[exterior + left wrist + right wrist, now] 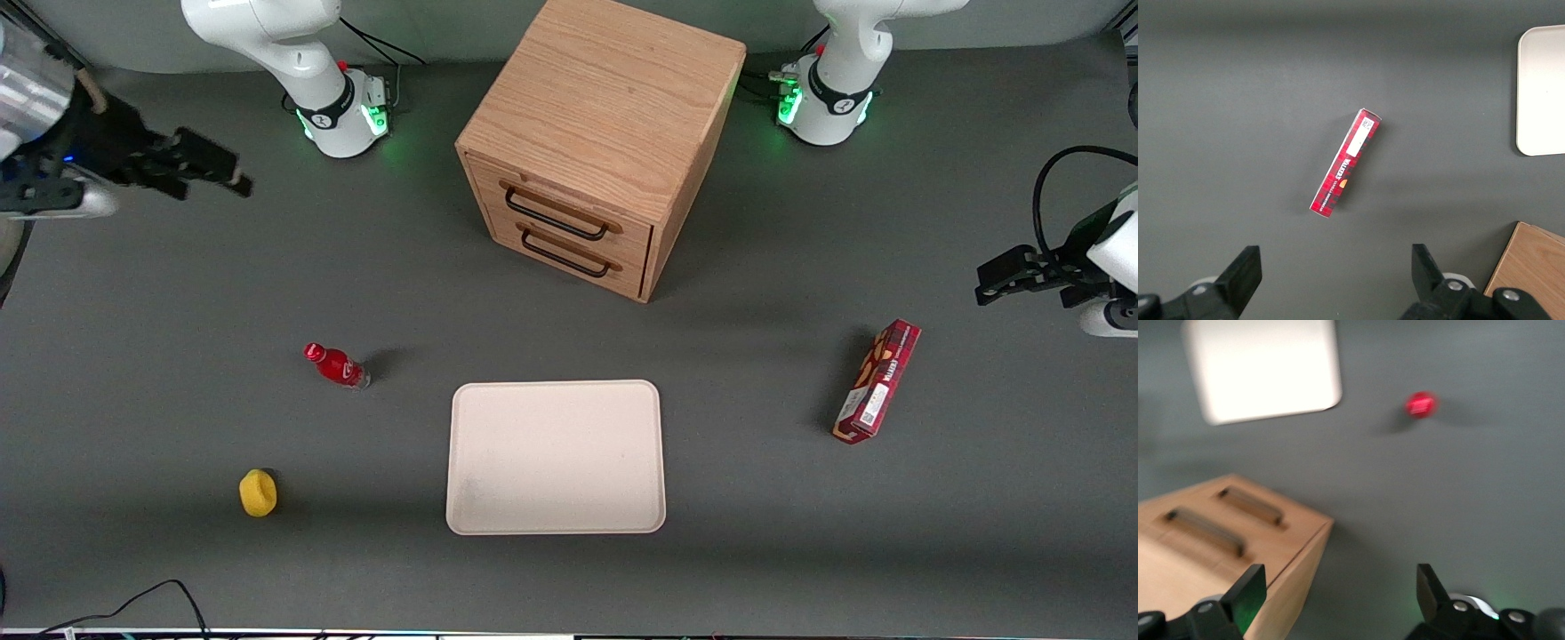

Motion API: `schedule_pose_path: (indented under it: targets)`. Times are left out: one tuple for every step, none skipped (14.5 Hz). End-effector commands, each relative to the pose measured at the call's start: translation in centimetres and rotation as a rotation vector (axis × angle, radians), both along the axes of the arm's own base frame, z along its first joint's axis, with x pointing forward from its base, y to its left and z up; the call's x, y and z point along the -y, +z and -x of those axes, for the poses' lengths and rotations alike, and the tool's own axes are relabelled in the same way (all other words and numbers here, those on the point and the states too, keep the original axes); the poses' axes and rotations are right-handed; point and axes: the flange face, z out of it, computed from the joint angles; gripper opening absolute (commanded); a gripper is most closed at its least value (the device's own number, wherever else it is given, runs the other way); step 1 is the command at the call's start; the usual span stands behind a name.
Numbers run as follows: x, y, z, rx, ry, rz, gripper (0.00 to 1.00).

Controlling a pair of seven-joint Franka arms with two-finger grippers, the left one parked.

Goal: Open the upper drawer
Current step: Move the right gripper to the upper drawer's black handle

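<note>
The upper drawer [569,203] is the top one of two light-oak drawers in the wooden cabinet [605,98], and it is closed, its black wire handle [556,214] flush with the lower drawer's [569,254]. My right gripper [224,174] hangs above the table toward the working arm's end, well apart from the cabinet, fingers open and empty. In the right wrist view the gripper [1339,581] is open over bare table beside the cabinet's corner, with the upper drawer's handle [1201,530] and the lower one [1251,505] in sight.
A white tray [556,458] lies nearer the front camera than the cabinet. A red bottle [336,364] and a yellow object [258,493] stand toward the working arm's end. A red box [877,382] lies toward the parked arm's end.
</note>
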Motion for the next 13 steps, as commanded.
schedule_pose_path:
  targets:
    - [-8.2, 0.2, 1.1, 0.024, 0.304, -0.048, 1.00]
    - [-10.2, -1.2, 1.0, 0.007, 0.381, -0.061, 1.00]
    - [-12.5, -2.0, 1.4, 0.014, 0.501, -0.078, 1.00]
    - [-13.9, -2.6, 1.6, 0.027, 0.603, -0.100, 1.00]
    - [-14.8, -4.5, 0.9, 0.009, 0.687, -0.137, 1.00]
    - [-15.6, -6.0, 0.3, 0.006, 0.783, -0.177, 1.00]
    - [-16.0, -7.3, -0.4, 0.020, 0.863, -0.208, 1.00]
    - [-16.8, -8.8, -1.1, 0.037, 0.918, -0.235, 1.00]
    - [-17.9, -10.3, -1.6, 0.033, 0.934, -0.253, 1.00]
    - [-18.7, -12.0, -2.2, 0.020, 0.935, -0.284, 1.00]
    - [-19.6, -13.4, -2.7, 0.013, 0.929, -0.325, 1.00]
    - [-20.9, -14.8, -2.6, 0.004, 0.938, -0.345, 1.00]
    - [-22.4, -16.2, -2.4, 0.001, 0.958, -0.352, 1.00]
